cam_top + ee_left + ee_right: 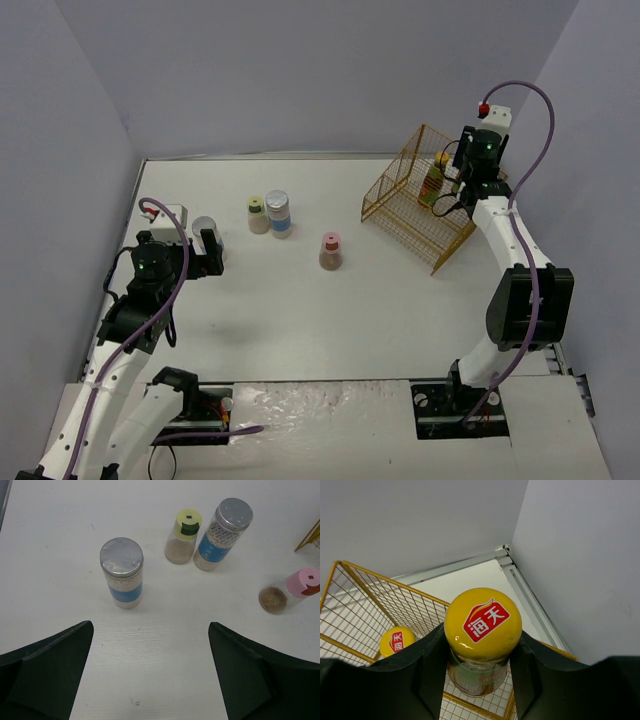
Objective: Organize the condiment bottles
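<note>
Right jaws are pinching shut on the neck of one sauce bottle [483, 622], gripping just under its yellow cap with a finger on each side. Holding it by the neck is keeping the bottle upright and leaving its body hanging free, which suits lowering it among the wires. The bottle is hanging inside the basket [400, 205], which is sitting near the far right corner of the table [400, 300]. Whether its base is touching the basket floor I cannot tell. The other sauce bottle [397, 641] is standing in the same basket, just beside the held one, apparently so that like bottles are grouping together.

Left jaws are standing wide open and holding nothing, hovering high near the left edge of the table. The near jar [121, 572] is standing upright ahead of the gap, offset toward the left finger's side and not yet between the fingers. That looks like lining up for a grasp around its body.

Toward the middle of the table, the green-lidded shaker [185, 535] and the second jar [222, 532] are standing just beside each other, perhaps touching. The pink-lidded shaker [295, 590] is standing apart from them, nearer the basket. All four are waiting on the bare table, so the sorting is looking about a third done.
</note>
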Motion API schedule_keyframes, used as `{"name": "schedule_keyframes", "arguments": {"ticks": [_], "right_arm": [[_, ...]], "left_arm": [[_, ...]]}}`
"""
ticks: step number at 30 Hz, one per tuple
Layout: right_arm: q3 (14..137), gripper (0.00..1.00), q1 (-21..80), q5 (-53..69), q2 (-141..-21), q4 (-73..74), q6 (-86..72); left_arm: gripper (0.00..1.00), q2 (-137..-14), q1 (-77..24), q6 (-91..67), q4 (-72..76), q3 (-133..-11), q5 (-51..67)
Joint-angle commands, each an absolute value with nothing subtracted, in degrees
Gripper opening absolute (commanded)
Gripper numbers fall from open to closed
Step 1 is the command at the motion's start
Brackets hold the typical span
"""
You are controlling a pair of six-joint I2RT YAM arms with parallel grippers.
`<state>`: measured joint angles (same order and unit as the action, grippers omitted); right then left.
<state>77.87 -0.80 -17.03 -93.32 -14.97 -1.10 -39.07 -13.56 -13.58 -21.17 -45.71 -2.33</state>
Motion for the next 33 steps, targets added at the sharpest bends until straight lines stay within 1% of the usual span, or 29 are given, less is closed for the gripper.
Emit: {"name": "schedule_keyframes", "arguments": {"ticks": [1,4,6,11,18,20,24,30,33], "right_arm": [[77.1,0.00,-1.4,-17.7,-91.6,-29.1,-2.2],[75.0,0.00,-1.4,-17.7,-92.7,-29.2,-3.0],[74.3,0.04,-1.4,-17.6,-93.1,-29.2,-3.7],[73.0,0.18,-1.4,-16.5,-94.1,-28.9,-5.0],[70.5,0.33,-1.4,-15.6,-93.9,-28.8,-6.1],[70.0,0.40,-1.4,-15.5,-93.5,-28.5,-6.2],[69.5,0.49,-1.4,-14.6,-91.3,-27.7,-6.5],[70.6,0.60,-1.4,-12.5,-88.6,-24.2,-6.4],[71.2,0.64,-1.3,-11.1,-87.1,-22.4,-6.4]], "left_arm": [[0.97,-39.4,-13.7,-13.0,-18.2,-48.1,-1.7],[0.97,-39.3,-13.7,-13.0,-18.2,-48.1,-1.7],[0.97,-39.4,-13.7,-13.1,-18.2,-48.1,-1.6],[0.97,-39.5,-13.7,-13.1,-18.3,-48.0,-1.4],[0.97,-39.6,-13.7,-13.2,-18.2,-48.0,-1.3],[0.97,-39.6,-13.7,-13.3,-18.3,-48.0,-1.3],[0.97,-39.6,-13.7,-13.3,-18.1,-48.0,-1.2],[0.97,-39.6,-13.7,-13.4,-18.0,-48.0,-1.2],[0.97,-39.6,-13.7,-13.4,-18.1,-47.9,-1.1]]}}
